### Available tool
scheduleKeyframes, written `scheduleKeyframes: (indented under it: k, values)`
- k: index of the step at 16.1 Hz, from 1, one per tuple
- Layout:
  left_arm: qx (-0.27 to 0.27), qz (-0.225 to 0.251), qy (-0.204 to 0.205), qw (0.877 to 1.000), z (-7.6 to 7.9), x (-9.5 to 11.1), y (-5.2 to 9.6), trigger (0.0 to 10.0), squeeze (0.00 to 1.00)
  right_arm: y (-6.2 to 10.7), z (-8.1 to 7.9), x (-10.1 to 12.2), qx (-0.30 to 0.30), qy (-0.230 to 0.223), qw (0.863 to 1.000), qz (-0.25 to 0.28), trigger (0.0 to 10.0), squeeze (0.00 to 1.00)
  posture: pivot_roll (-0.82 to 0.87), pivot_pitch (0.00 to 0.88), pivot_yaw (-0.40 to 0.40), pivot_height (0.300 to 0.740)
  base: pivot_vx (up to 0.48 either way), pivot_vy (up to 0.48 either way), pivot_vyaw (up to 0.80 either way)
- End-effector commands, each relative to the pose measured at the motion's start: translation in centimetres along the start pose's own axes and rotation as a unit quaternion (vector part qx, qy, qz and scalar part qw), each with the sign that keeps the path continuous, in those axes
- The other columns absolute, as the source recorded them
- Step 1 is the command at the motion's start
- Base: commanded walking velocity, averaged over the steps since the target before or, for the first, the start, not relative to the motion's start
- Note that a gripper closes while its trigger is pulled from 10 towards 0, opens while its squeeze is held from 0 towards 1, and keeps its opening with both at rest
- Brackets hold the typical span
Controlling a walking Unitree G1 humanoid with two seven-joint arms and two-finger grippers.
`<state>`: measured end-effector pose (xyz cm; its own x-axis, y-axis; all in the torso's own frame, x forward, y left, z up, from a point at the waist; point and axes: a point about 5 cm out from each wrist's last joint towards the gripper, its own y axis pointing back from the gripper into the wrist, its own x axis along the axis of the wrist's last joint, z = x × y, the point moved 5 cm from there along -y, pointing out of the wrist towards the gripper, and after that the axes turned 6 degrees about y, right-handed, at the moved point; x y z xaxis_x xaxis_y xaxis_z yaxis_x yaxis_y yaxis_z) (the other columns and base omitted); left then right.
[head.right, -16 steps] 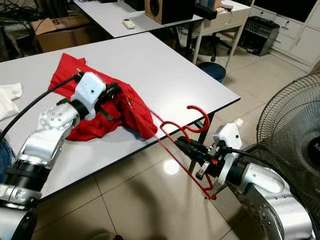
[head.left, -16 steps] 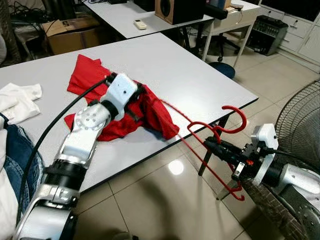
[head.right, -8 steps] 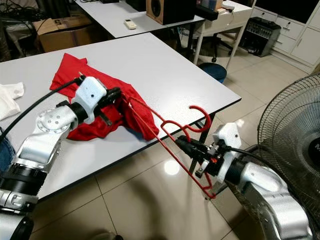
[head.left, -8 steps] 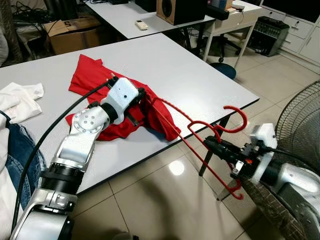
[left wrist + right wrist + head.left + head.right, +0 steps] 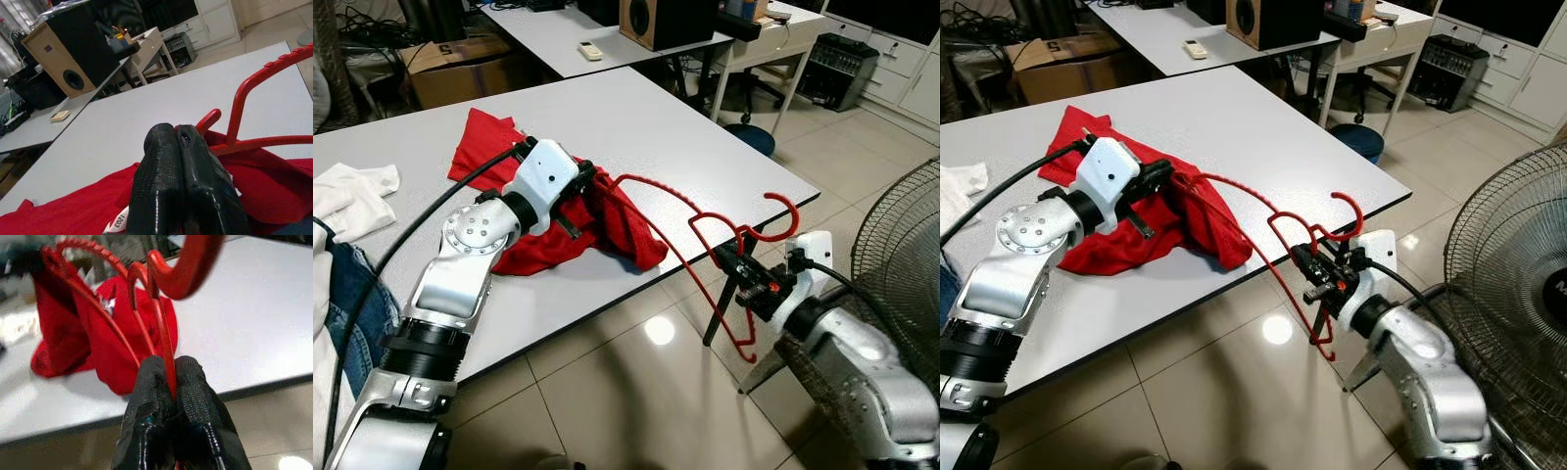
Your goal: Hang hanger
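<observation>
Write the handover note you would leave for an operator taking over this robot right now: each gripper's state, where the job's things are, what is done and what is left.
Right gripper: shut on the red hanger near its hook, holding it beyond the table's front edge.
Left gripper: shut on the red garment where the hanger's far shoulder meets the cloth.
The garment lies bunched on the white table, one fold draping toward the edge. The hanger's far arm lies against it, outside the neck opening.
Done: hanger and garment both gripped and brought together.
Left: seat the garment on the hanger, then hang it. No rail is in sight.
</observation>
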<state>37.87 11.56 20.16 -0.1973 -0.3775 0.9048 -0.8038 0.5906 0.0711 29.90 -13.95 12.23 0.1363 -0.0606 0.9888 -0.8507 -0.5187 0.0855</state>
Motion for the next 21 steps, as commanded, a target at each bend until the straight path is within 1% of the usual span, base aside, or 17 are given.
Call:
scheduleKeyframes:
  k: [1, 2, 3, 4, 5, 6, 7, 9, 11, 13, 14, 16, 17, 18, 19, 20, 21]
  values:
    - [-0.035, -0.005, -0.008, 0.999, 1.8, -0.2, -0.3, 0.0, 0.0, 0.0, -0.8, 0.6, 0.002, -0.032, 0.999, 0.015, 10.0, 0.0, -0.03, 0.009, 0.013, 0.74, 0.0, 0.0, 0.0]
    - [-0.035, -0.005, -0.008, 0.999, 1.8, -0.2, -0.3, 0.0, 0.0, 0.1, -1.2, 0.3, 0.006, -0.051, 0.999, 0.012, 10.0, 0.0, -0.04, 0.011, 0.015, 0.74, 0.0, 0.0, 0.0]
    - [-0.037, -0.003, -0.009, 0.999, 2.0, 0.0, -0.6, 0.0, 0.0, 0.8, -2.9, -2.3, 0.029, -0.049, 0.997, -0.049, 10.0, 0.0, -0.04, 0.013, 0.023, 0.74, 0.0, 0.0, 0.0]
    - [-0.037, -0.002, -0.012, 0.999, 2.0, 0.0, -0.7, 0.0, 0.0, 1.0, -2.9, -2.8, 0.027, -0.046, 0.996, -0.064, 10.0, 0.0, -0.04, 0.013, 0.023, 0.74, 0.0, 0.0, 0.0]
    - [-0.036, -0.001, -0.014, 0.999, 1.9, 0.1, -0.8, 0.0, 0.0, 1.1, -2.7, -3.3, 0.026, -0.012, 0.996, -0.085, 10.0, 0.0, -0.04, 0.015, 0.028, 0.74, 0.0, 0.0, 0.0]
    - [-0.033, 0.0, -0.017, 0.999, 1.8, 0.2, -0.9, 0.0, 0.0, 1.2, -2.4, -3.5, 0.029, 0.034, 0.994, -0.099, 10.0, 0.0, -0.05, 0.017, 0.031, 0.74, 0.0, 0.0, 0.0]
    - [-0.032, 0.0, -0.021, 0.999, 1.7, 0.1, -1.0, 0.0, 0.0, 1.1, -2.1, -3.1, 0.028, 0.064, 0.992, -0.103, 10.0, 0.0, -0.05, 0.017, 0.028, 0.74, 0.0, 0.0, 0.0]
    - [-0.031, -0.004, -0.033, 0.999, 1.7, 0.0, -1.1, 0.0, 0.0, 1.1, -1.6, -2.4, 0.017, 0.106, 0.989, -0.101, 10.0, 0.0, -0.05, 0.021, 0.018, 0.74, 0.0, 0.0, 0.0]
    - [-0.027, -0.004, -0.035, 0.999, 1.7, 0.0, -1.1, 0.0, 0.0, 0.8, -1.3, -1.5, 0.013, 0.131, 0.987, -0.092, 10.0, 0.0, -0.04, 0.023, 0.009, 0.74, 0.0, 0.0, 0.0]
    - [-0.024, -0.007, -0.037, 0.999, 1.8, -0.3, -0.8, 0.0, 0.0, 0.2, -1.8, -1.1, 0.029, 0.168, 0.981, -0.088, 10.0, 0.0, -0.04, 0.022, -0.01, 0.74, 0.0, 0.0, 0.0]
    - [-0.021, -0.01, -0.042, 0.999, 1.7, -0.5, -0.7, 0.0, 0.0, 0.1, -2.4, -1.0, 0.045, 0.155, 0.983, -0.088, 10.0, 0.0, -0.04, 0.022, -0.015, 0.74, 0.0, 0.0, 0.0]
    - [-0.016, -0.012, -0.049, 0.999, 1.6, -0.6, -0.5, 0.0, 0.0, -0.2, -2.5, -0.4, 0.038, 0.08, 0.993, -0.073, 10.0, 0.0, -0.04, 0.021, -0.02, 0.74, 0.0, 0.0, 0.0]
    - [-0.013, -0.011, -0.053, 0.998, 1.4, -0.5, -0.5, 0.0, 0.0, -0.5, -1.0, -0.2, -0.013, 0.006, 0.998, -0.064, 10.0, 0.0, -0.04, 0.021, -0.024, 0.74, 0.0, 0.0, 0.0]
    - [-0.012, -0.01, -0.059, 0.998, 1.2, -0.3, -0.4, 0.0, 0.0, -0.8, 0.5, 0.8, -0.059, -0.041, 0.997, -0.03, 10.0, 0.0, -0.04, 0.019, -0.024, 0.74, 0.0, 0.0, 0.0]
    - [-0.013, -0.01, -0.063, 0.998, 1.1, -0.3, -0.4, 0.0, 0.0, -1.1, 1.8, 1.7, -0.094, -0.077, 0.993, 0.005, 10.0, 0.0, -0.04, 0.018, -0.02, 0.74, 0.0, 0.0, 0.0]
    - [-0.019, -0.012, -0.067, 0.998, 1.1, -0.4, -0.4, 0.0, 0.0, -1.3, 3.0, 2.3, -0.116, -0.126, 0.985, 0.03, 10.0, 0.0, -0.04, 0.015, -0.014, 0.74, 0.0, 0.0, 0.0]
    - [-0.034, -0.016, -0.072, 0.997, 1.5, -0.6, -0.5, 0.0, 0.0, -1.6, 3.8, 2.4, -0.126, -0.172, 0.976, 0.041, 10.0, 0.0, -0.04, 0.014, -0.011, 0.74, 0.0, 0.0, 0.0]
